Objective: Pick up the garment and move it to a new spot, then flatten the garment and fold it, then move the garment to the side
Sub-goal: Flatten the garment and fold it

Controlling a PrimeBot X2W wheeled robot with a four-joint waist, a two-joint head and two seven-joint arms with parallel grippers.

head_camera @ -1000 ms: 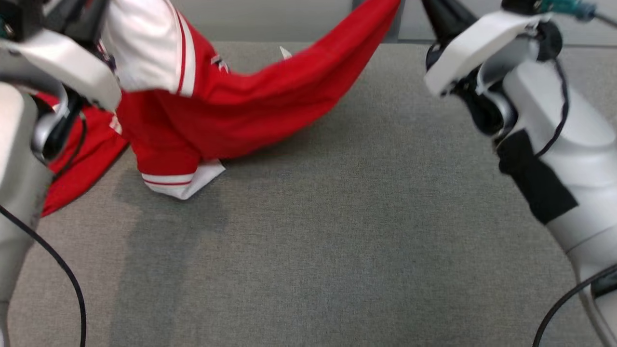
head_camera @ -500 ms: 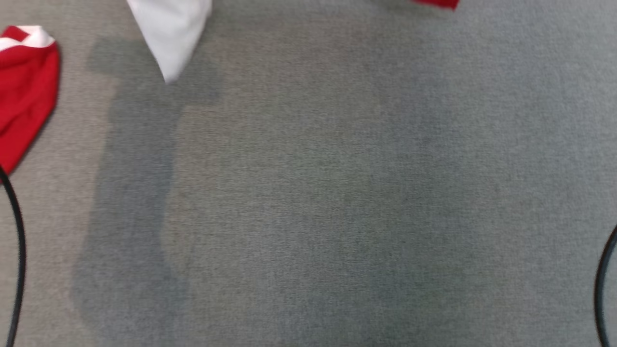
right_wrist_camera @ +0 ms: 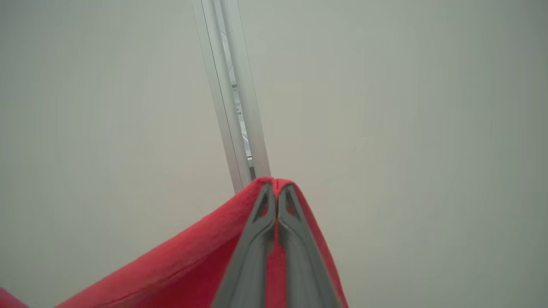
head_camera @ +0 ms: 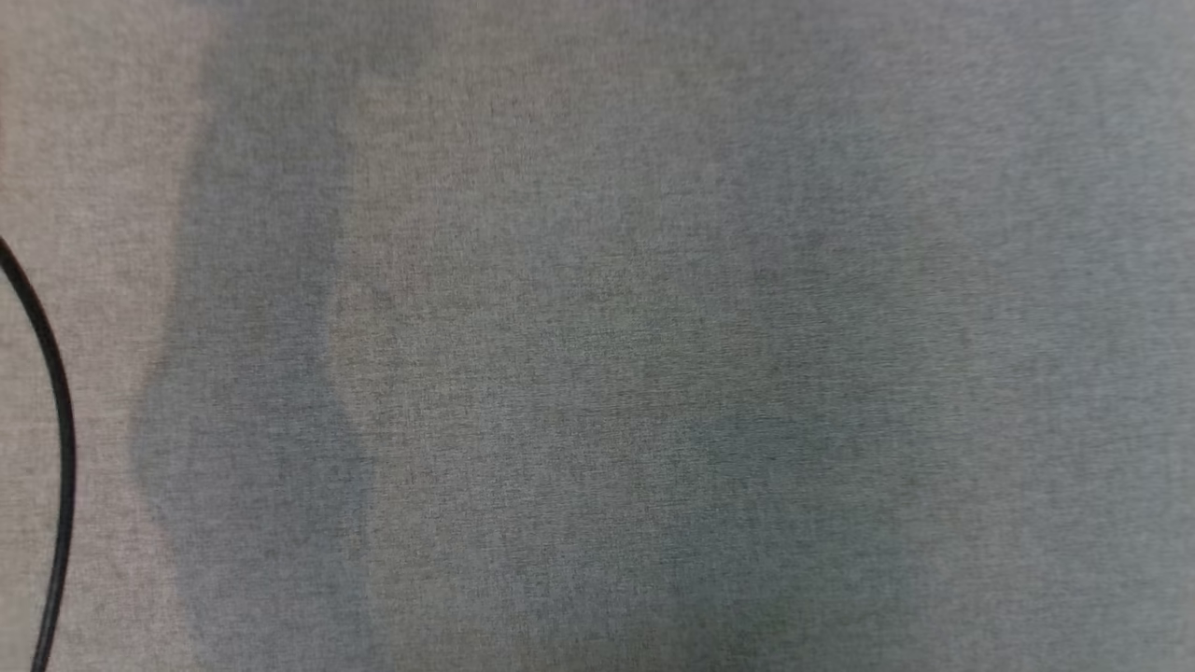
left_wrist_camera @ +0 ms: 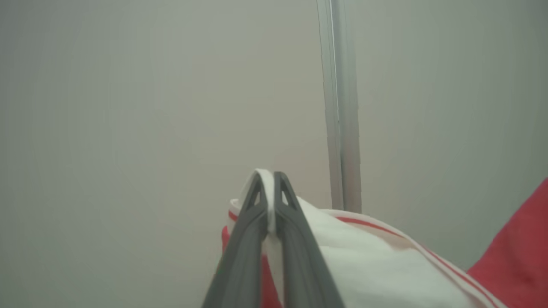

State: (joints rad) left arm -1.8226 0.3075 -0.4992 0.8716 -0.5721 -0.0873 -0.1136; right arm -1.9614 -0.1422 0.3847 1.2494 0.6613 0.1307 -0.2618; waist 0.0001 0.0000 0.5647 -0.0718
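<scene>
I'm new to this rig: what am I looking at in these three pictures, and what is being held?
This is a wheeled robot with two arms, each ending in a two-fingered gripper. The head picture looks down from its head camera at a grey cloth-covered surface with shadows on it; a black cable curves along the left edge. The other two come from wrist cameras looking along the fingers. In the left wrist picture, the left gripper is shut on a white, red-striped part of a red-and-white garment. In the right wrist picture, the right gripper is shut on a red edge of it. Behind both is a pale wall with a metal strip.
</scene>
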